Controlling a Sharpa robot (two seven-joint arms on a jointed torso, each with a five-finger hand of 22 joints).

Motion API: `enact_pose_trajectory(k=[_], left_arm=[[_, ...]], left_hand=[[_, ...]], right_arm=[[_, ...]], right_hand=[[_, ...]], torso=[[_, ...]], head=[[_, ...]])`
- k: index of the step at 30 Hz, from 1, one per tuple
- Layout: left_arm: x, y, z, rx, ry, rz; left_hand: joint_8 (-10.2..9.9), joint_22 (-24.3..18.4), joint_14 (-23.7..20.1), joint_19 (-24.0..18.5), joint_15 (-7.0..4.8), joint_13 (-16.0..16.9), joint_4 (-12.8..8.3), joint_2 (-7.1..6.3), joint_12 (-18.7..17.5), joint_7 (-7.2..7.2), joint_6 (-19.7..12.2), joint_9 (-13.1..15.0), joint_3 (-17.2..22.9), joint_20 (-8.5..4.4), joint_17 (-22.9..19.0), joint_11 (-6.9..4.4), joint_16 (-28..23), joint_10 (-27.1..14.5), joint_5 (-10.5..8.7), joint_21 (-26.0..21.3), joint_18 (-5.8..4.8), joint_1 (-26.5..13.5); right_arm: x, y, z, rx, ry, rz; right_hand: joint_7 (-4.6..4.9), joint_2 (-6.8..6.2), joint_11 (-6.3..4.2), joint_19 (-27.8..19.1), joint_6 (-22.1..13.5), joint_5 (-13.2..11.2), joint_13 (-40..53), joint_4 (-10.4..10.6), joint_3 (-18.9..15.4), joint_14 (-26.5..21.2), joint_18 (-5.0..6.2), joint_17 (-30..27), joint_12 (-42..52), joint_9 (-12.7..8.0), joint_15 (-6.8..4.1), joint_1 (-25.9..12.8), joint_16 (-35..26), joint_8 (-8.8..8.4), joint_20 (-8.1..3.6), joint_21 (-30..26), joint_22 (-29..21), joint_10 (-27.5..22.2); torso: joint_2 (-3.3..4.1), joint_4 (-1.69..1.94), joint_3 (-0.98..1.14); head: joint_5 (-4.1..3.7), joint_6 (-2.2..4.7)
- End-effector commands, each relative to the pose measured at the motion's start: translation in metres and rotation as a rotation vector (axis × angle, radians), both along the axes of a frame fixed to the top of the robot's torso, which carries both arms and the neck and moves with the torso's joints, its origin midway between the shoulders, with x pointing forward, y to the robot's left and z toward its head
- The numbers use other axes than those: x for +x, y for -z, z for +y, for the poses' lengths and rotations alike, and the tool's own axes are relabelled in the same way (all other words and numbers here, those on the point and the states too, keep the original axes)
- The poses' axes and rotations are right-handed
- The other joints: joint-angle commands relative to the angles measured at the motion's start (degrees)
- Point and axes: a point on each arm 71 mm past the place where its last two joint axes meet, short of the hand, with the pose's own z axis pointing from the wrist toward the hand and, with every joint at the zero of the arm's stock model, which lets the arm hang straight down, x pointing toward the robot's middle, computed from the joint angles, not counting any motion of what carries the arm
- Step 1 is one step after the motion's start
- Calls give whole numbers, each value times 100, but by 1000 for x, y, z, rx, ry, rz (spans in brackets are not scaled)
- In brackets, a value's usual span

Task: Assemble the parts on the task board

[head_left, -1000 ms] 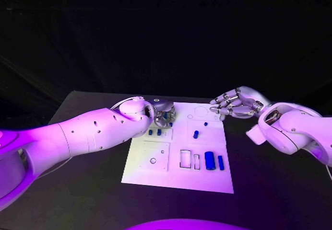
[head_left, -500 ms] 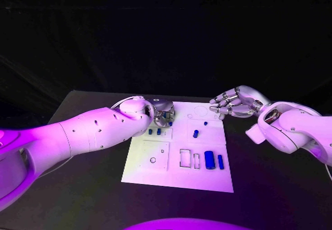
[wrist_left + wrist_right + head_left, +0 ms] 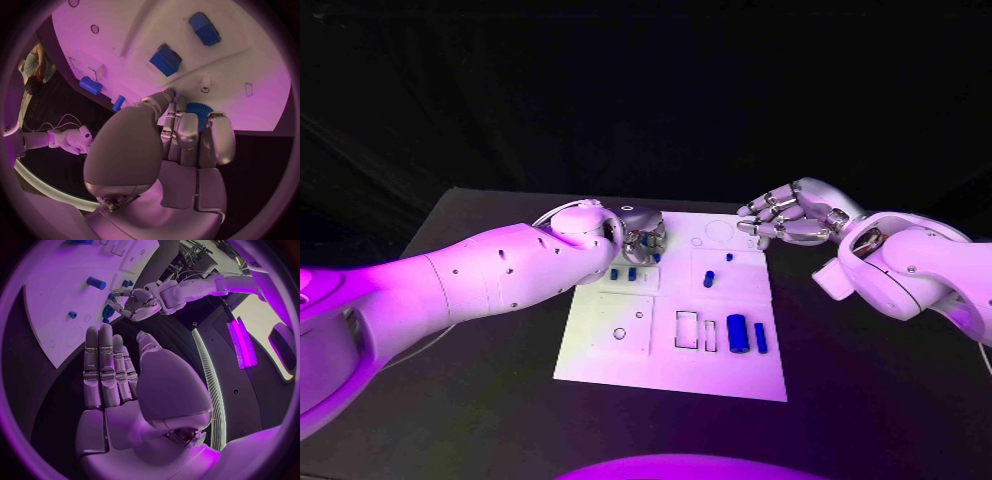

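Left wrist view: left hand (image 3: 181, 145) fingers curl round a blue part (image 3: 197, 111) on the task board (image 3: 250, 60).

- Violet light is washing over everything in front of me.
- The black table (image 3: 473, 225) is sitting in the middle, its far edge running straight across.
- Behind it, dark folds of curtain (image 3: 646, 90) are hanging, swallowing the back of the room.
- Off to one side, a bright strip lamp (image 3: 240, 342) is glowing magenta.
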Motion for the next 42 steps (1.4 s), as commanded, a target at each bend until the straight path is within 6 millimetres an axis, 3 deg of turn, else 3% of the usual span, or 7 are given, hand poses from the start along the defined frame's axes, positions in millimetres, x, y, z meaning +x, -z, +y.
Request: enact_pose_trajectory(k=[1,3,5,7,26,33,42], left_arm=[[-3,5,-2,6,17,32],[-3,5,-2,5,18,34],[-3,5,-3,4,20,34],[-3,5,-3,3,22,36],[-3,4,-3,-23,28,43],[-2,2,-1,-39,16,19],[-2,-2,2,-77,13,-6]], left_hand=[[-22,65,27,31,15,0,-3,-19,-21,9,-21,-6,24,25,-15,-1,26,42,-7,20,-94,-60],[-24,69,28,32,15,0,-8,-14,-28,3,-12,-6,33,27,-11,-3,32,52,-7,23,-94,-62],[-26,81,30,29,2,2,-39,-3,-54,-19,44,-4,53,25,-21,-20,46,122,-280,33,-94,-80],[-21,95,34,33,-6,9,-65,21,-62,-32,92,0,74,20,-19,-37,59,182,-351,44,-96,-80],[-55,197,66,76,-50,39,-177,107,-179,-68,263,2,155,-18,1,-90,135,427,-360,129,-117,-124],[8,338,111,157,-117,100,-435,291,-199,-115,546,49,347,-78,66,-159,216,695,-363,248,-150,79],[-53,407,137,189,-125,149,-668,242,-292,-113,643,44,539,-102,81,-161,261,814,-358,308,-165,65]], right_arm=[[-1,0,1,-1,-12,-3],[0,0,1,-1,-12,-3],[0,0,1,-1,-12,-3],[0,0,1,-1,-12,-3],[0,0,2,-1,-13,-2],[0,0,2,-1,-14,-3],[0,0,2,-1,-14,-4]], right_hand=[[2,24,-16,30,-12,40,-7,10,30,29,29,6,-6,0,3,7,-24,30,-8,-19,-7,-31],[2,24,-16,30,-12,40,-7,10,30,29,29,6,-6,0,3,7,-24,30,-8,-19,-7,-31],[2,24,-16,30,-12,40,-7,10,30,29,29,6,-6,0,3,7,-24,30,-8,-19,-7,-31],[2,24,-16,30,-12,40,-7,10,30,29,29,6,-6,0,3,7,-24,30,-8,-19,-7,-31],[0,24,-18,33,-8,42,-12,7,36,33,29,8,-4,1,2,14,-31,36,-9,-22,-12,-30],[-1,24,-18,34,-7,42,-13,7,36,34,29,8,-3,1,2,14,-32,37,-9,-23,-13,-29],[-1,24,-18,34,-6,42,-14,6,37,35,29,8,-3,1,2,15,-34,38,-9,-23,-14,-29]], torso=[[3,0,2],[1,1,1],[1,1,2],[2,3,3],[2,-3,3],[4,-5,3],[1,-1,0]], head=[[-7,-7],[-4,-6],[3,-11],[-7,-11],[-4,-6],[-4,-5],[-7,18]])
